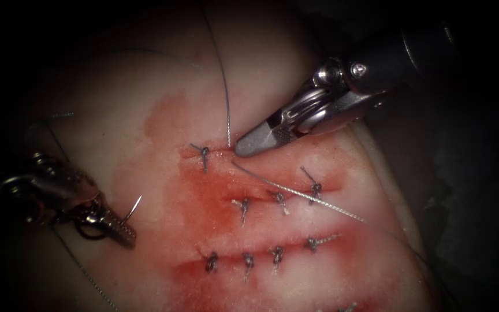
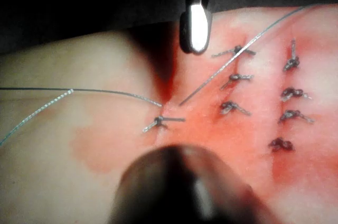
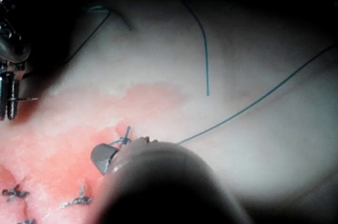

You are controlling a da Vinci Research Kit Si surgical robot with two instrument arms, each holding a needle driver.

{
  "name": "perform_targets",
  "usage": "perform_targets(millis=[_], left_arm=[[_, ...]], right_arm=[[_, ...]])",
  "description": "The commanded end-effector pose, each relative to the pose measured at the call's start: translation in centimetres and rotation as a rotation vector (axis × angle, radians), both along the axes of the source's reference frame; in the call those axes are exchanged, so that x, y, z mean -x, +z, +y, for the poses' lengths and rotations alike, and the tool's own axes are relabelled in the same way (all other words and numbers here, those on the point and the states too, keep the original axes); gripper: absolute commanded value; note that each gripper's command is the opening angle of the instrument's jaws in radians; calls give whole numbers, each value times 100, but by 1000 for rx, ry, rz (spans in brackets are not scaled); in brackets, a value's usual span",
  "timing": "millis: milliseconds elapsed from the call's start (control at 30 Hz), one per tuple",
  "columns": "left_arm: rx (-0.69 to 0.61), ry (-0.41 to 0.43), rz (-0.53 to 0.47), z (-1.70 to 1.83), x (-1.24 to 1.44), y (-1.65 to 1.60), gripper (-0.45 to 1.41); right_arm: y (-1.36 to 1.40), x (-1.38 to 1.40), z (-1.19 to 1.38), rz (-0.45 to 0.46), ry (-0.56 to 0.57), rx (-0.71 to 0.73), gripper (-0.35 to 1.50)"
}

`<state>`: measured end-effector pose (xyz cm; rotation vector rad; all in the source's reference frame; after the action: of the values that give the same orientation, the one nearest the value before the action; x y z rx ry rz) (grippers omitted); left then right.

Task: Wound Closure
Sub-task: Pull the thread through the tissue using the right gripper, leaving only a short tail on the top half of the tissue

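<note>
The tissue [image 1: 145,104] bears a top cut [image 1: 272,173] with one knot [image 1: 204,153] at its left end. My right tool [image 1: 244,147] reaches in from the upper right, jaws shut and holding nothing, its tip resting on the tissue just right of that knot [image 3: 124,140]. Thread [image 1: 225,92] rises from the tissue beside the tip and runs up out of view; a second strand [image 1: 301,193] lies across the cut toward the right. Far left of the cuts, off the tissue, my left tool [image 1: 119,226] is shut on the needle [image 1: 136,207]; a short curved end sticks out.
Two stitched cuts lie below, with knots in the middle row [image 1: 281,199] and the lower row [image 1: 276,254]. Red fluid [image 1: 203,202] stains the tissue around them. Loose thread [image 1: 88,277] trails past the left tool. The tissue's right edge [image 1: 399,190] drops into dark.
</note>
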<state>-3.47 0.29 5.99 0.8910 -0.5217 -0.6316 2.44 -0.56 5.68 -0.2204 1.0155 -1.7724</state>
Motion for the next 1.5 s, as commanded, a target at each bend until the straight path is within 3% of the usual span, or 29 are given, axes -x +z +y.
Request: perform_targets(millis=[33, 167, 233, 267, 400, 467, 500, 567, 700, 833, 933, 1133, 1167, 1200, 1233, 1500], left_arm=[[3, 0, -3, 5, 6, 4, -15], [-1, -3, 1, 5, 6, 5, -15], [-3, -1, 1, 5, 6, 5, -15], [-2, -1, 1, 5, 6, 5, -15], [-2, -1, 1, 4, 6, 5, -15], [-4, 1, 0, 4, 6, 5, -15], [-9, 0, 4, 4, 6, 6, -15], [-8, 0, 4, 3, 6, 7, -15], [-9, 2, 4, 2, 6, 7, -15], [-9, 2, 4, 2, 6, 7, -15], [-9, 2, 4, 2, 6, 7, -15], [-11, 4, 3, 2, 6, 7, -15], [-11, 5, 3, 2, 6, 7, -15], [-11, 5, 3, 2, 6, 7, -15], [-11, 5, 3, 2, 6, 7, -15], [-11, 5, 3, 1, 6, 7, -15]], right_arm=[[13, -6, -2, -4, -19, 2, 46], [26, -6, -12, -3, -42, -3, 39], [30, -8, -20, -21, -70, -6, 20], [32, -9, -23, -40, -79, -12, 0], [34, -14, -25, -44, -82, -25, -1], [34, -17, -25, -40, -89, -25, 5], [33, -21, -24, -41, -86, -25, 56], [33, -24, -23, -46, -84, -24, 79], [30, -28, -19, -54, -69, -9, 91], [29, -30, -18, -55, -67, -10, 91], [31, -35, -21, -55, -66, -7, 69], [38, -48, -40, -49, -82, -14, 66], [40, -48, -48, -44, -98, -24, 38], [39, -48, -50, -37, -110, -27, -11], [38, -47, -51, -32, -121, -32, -35], [4, 1, -34, -39, -77, 21, -35]])
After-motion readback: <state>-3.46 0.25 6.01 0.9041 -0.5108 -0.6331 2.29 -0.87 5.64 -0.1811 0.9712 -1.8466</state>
